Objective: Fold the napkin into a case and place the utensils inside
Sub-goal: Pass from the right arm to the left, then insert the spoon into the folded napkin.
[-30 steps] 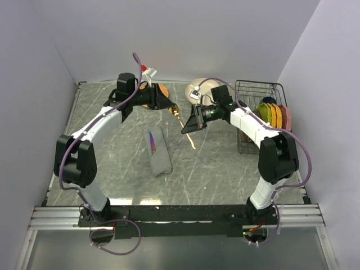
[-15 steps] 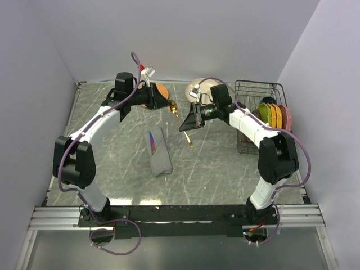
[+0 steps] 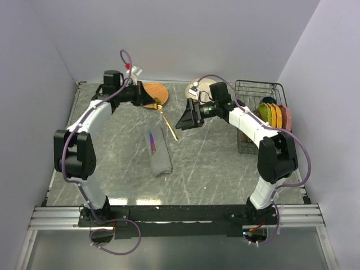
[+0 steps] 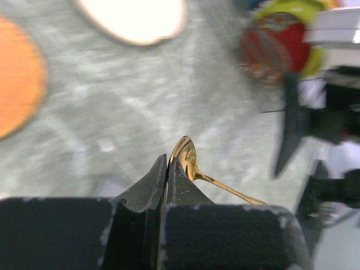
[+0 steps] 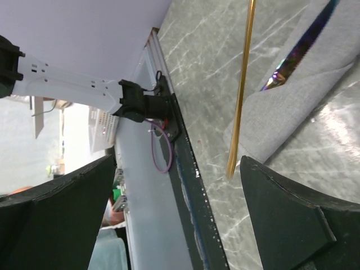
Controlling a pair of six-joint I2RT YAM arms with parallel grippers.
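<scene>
The grey napkin point(image 3: 160, 153) lies folded as a narrow case mid-table, and the purple knife point(image 3: 152, 142) sticks out of its far end. My left gripper point(image 3: 156, 103) is shut on the bowl of the gold spoon point(image 3: 169, 124), whose handle slopes down toward the case. In the left wrist view the fingertips point(image 4: 169, 160) pinch the spoon bowl point(image 4: 185, 153). My right gripper point(image 3: 184, 118) hangs wide open just right of the handle. The right wrist view shows the spoon handle point(image 5: 242, 90), the knife point(image 5: 304, 45) and the napkin point(image 5: 315, 95) beyond the open right gripper point(image 5: 177, 160).
A round orange woven mat point(image 3: 154, 91) lies at the back beside my left gripper. A cream plate point(image 3: 201, 85) sits behind the right arm. A wire rack point(image 3: 247, 143) at the right holds several coloured plates point(image 3: 274, 115).
My right gripper has let go of the spoon and opened wide. My left gripper has shut on the spoon's bowl and drawn back left toward the orange mat, taking the spoon with it.
</scene>
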